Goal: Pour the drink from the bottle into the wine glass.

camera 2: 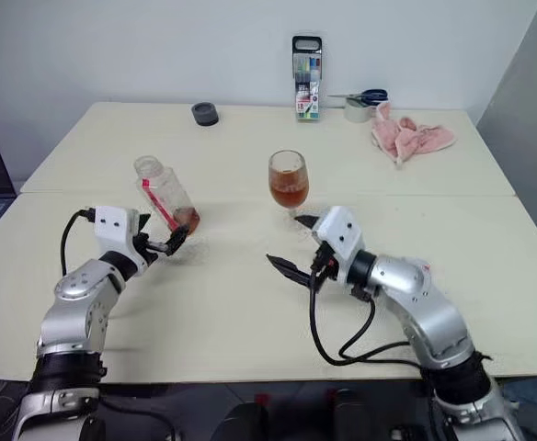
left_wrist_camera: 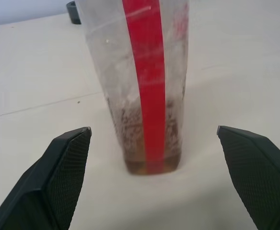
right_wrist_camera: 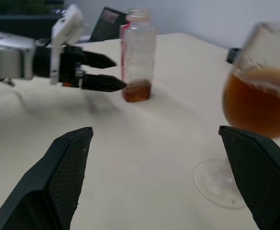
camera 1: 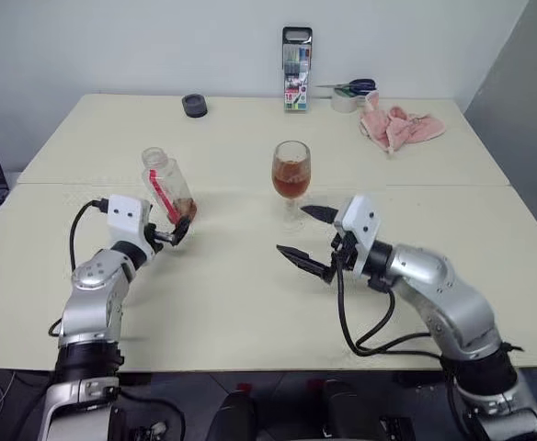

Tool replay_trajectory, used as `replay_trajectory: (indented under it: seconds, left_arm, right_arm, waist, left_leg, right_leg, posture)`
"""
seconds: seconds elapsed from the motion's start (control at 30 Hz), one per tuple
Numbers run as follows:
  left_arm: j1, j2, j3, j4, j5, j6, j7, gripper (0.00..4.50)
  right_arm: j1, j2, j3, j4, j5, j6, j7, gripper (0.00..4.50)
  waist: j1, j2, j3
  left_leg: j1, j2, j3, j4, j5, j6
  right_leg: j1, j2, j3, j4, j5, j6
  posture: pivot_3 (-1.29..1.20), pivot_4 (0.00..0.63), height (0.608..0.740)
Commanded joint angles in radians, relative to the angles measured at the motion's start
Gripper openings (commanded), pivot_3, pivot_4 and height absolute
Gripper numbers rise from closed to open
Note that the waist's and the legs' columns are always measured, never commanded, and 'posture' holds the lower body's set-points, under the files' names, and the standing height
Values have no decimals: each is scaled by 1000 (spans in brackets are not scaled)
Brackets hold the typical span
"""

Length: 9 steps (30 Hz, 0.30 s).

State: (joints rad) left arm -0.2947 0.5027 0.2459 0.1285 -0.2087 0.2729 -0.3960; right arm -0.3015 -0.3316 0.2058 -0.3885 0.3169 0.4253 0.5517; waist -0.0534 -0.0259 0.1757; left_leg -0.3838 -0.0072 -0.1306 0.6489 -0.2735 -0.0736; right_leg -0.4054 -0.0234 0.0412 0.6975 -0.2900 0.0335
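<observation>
Nearly empty bottle [camera 1: 168,186] stands uncapped; wine glass [camera 1: 291,171] holds amber drink [camera 1: 291,183]

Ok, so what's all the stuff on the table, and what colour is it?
bottle: one, clear with a red strip, uncapped, near the table's left side, a little amber liquid left at the bottom
wine glass: one, clear, mid-table, bowl about half full of amber drink
marker-pen case: one, black-topped, upright at the far edge
small round object: one, dark, far edge, left of the case
tape roll: one, pale, far right, with blue-handled scissors on it
cloth: one, pink, crumpled, far right
table: cream
left pincer: open, at the bottle's base
right pincer: open, in front of the glass
</observation>
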Motion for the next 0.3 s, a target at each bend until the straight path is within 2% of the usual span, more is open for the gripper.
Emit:
replay_trajectory:
  seconds: [0.03, 0.2, 0.3]
  left_arm:
    - [59, -25, 30, -140, 6, -11, 61, 4487]
    - [138, -77, 68, -206, 0, -78, 119, 4487]
    - [173, -93, 79, -219, 5, -133, 133, 4487]
  right_arm:
    - [71, 76, -68, 44, -45, -183, -92, 4500]
    - [166, 206, -126, 128, -78, -300, -223, 4500]
    - [183, 236, -116, 147, -99, -326, -245, 4500]
  waist:
    - [0, 0, 0]
    - [2, 0, 0]
    - [2, 0, 0]
  left_leg:
    - [0, 0, 0, 0, 0, 0]
    - [2, 1, 1, -1, 0, 0]
    - [3, 1, 3, -2, 0, 0]
  right_leg:
    - [0, 0, 0, 0, 0, 0]
    - [1, 0, 1, 0, 0, 0]
    - [1, 1, 2, 0, 0, 0]
  posture:
    - [0, 150, 740]
    - [0, 150, 740]
    - [0, 150, 740]
